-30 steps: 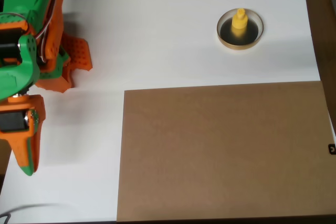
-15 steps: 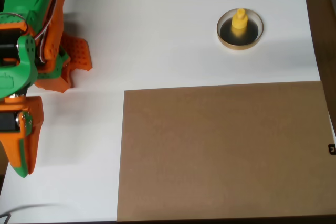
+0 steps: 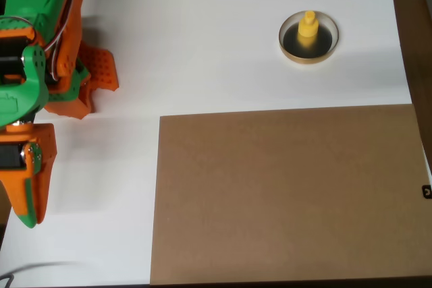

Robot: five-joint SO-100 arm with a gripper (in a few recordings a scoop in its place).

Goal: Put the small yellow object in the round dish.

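Overhead view: small yellow object (image 3: 308, 27), a tiny bright yellow plastic piece w/ a wide round base and a narrower cylindrical knob, sits upright inside the round dish (image 3: 308, 38), a small shallow dish w/ a dark glossy inside and thin pale tan rim; the piece stands toward the dish's upper rim, and the dark floor is glossy enough to throw back a dim yellowish reflection. Both are far off to the right of my fingers, up near the top of the picture, well apart from me. Between us runs the smooth matte white table (image 3: 202, 45), and below that a big flat rectangular brown board (image 3: 283, 193), cardboard-like, dull and even in texture, its bottom edge running to the frame's lower border. My arm is green and orange printed plastic, folded at the left edge and partly cut off by the frame, so joints are hard to sort out; an orange part w/ a dotted grid texture sticks out to the right. My gripper (image 3: 28, 215) points down the picture along the left edge, holding nothing. Fingers look pressed together into one tapered orange/green tip, but can't tell for sure whether there's a gap.
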